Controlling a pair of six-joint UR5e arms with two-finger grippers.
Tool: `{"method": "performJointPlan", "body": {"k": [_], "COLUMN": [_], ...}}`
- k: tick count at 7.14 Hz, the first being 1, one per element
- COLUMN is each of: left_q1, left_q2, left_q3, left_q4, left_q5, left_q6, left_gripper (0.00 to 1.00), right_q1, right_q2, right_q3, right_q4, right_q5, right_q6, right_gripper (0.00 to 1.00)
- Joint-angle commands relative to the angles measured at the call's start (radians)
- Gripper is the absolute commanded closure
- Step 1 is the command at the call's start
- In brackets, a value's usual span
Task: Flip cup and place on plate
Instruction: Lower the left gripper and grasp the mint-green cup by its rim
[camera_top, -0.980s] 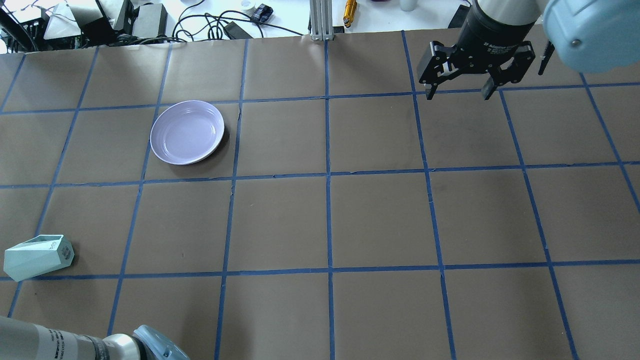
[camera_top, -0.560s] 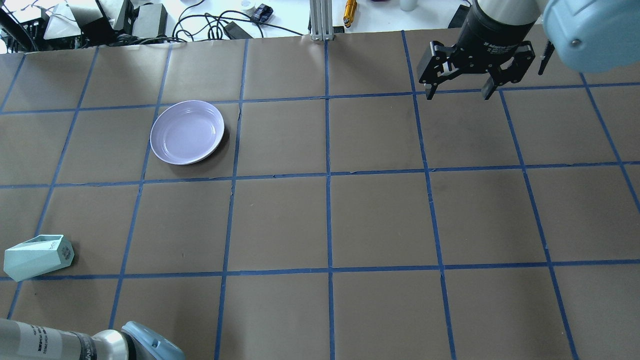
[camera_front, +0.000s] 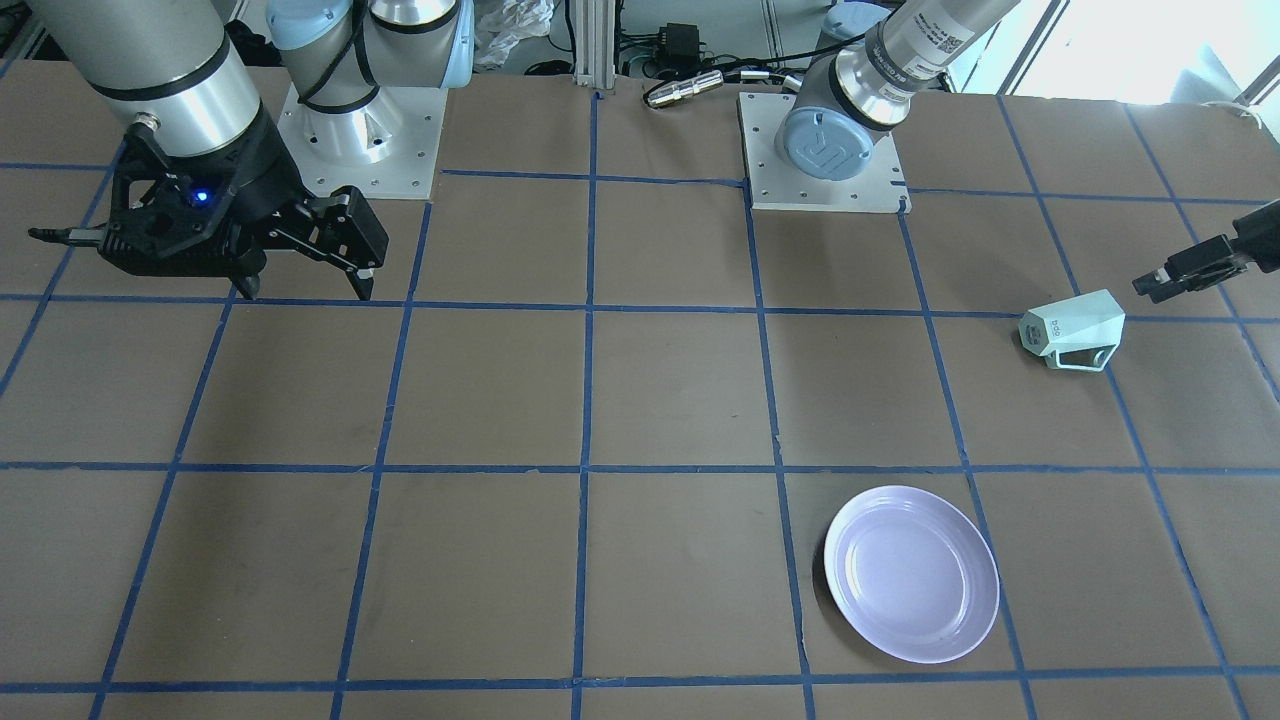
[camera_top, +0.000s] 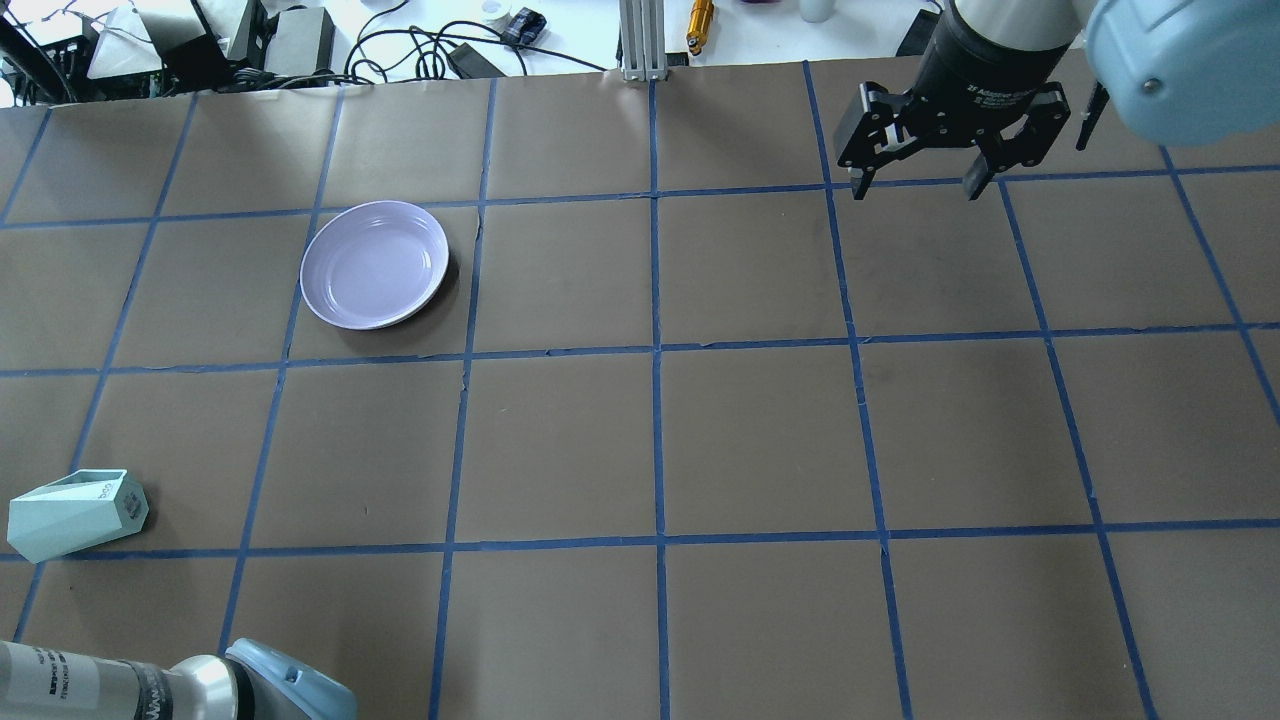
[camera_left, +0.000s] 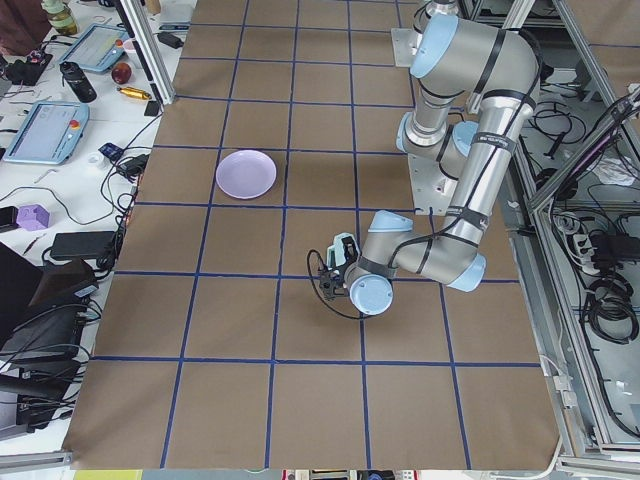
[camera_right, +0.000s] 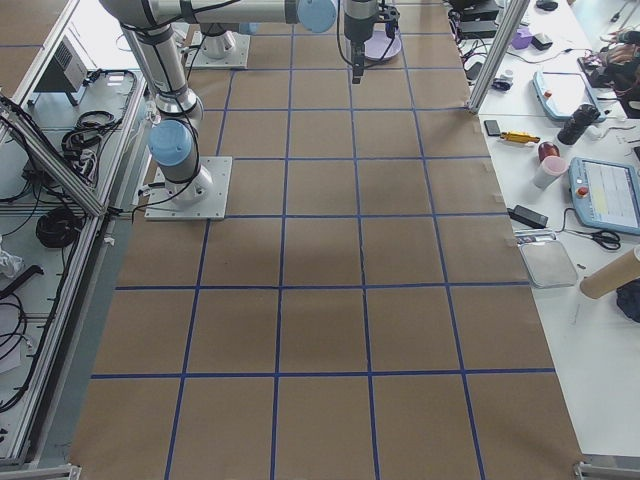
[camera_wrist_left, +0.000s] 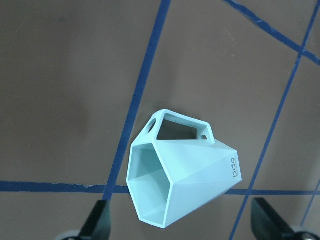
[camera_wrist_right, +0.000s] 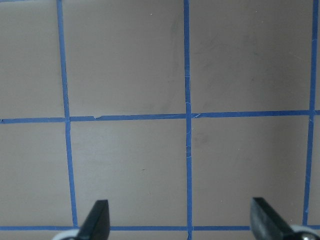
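The pale mint cup (camera_top: 75, 513) lies on its side near the table's left edge, its base toward the table's middle. It also shows in the front view (camera_front: 1075, 325). In the left wrist view the cup (camera_wrist_left: 180, 172) has its open mouth toward the camera and its handle on top. My left gripper (camera_wrist_left: 182, 222) is open, just short of the mouth; it shows at the front view's right edge (camera_front: 1160, 280). The lavender plate (camera_top: 375, 263) sits empty farther out on the left half. My right gripper (camera_top: 915, 185) is open and empty, hovering far right.
The table is brown paper with a blue tape grid. Cables and devices (camera_top: 400, 40) and an aluminium post (camera_top: 640, 40) stand past the far edge. The arm bases (camera_front: 820, 150) are bolted at the robot's side.
The left arm's elbow has slid a little left and up in the overhead view. The cup, plate and right gripper have not moved.
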Motion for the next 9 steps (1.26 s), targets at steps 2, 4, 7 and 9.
{"method": "performJointPlan", "body": {"k": [2,4,7,9], "left_q1": [0.013,0.013,0.013,0.016], "left_q2": [-0.066,-0.102,-0.116,-0.118], "left_q3": [0.007,0.008,0.008,0.01], "left_q4": [-0.119,-0.12,-0.135,-0.187], "left_q5": [-0.04,-0.074,-0.087,-0.12], "left_q6": [0.136,0.17,0.303,0.31], "left_gripper": [0.08,0.15,0.74,1.0], "right_q1": [0.0,0.0,0.0,0.0], "right_q2": [0.0,0.0,0.0,0.0], "right_q3": [0.0,0.0,0.0,0.0], "right_q4": [0.0,0.0,0.0,0.0], "right_q5": [0.0,0.0,0.0,0.0], "right_q6": [-0.001,-0.001,-0.001,-0.001], "right_gripper": [0.0,0.0,0.0,0.0]}}
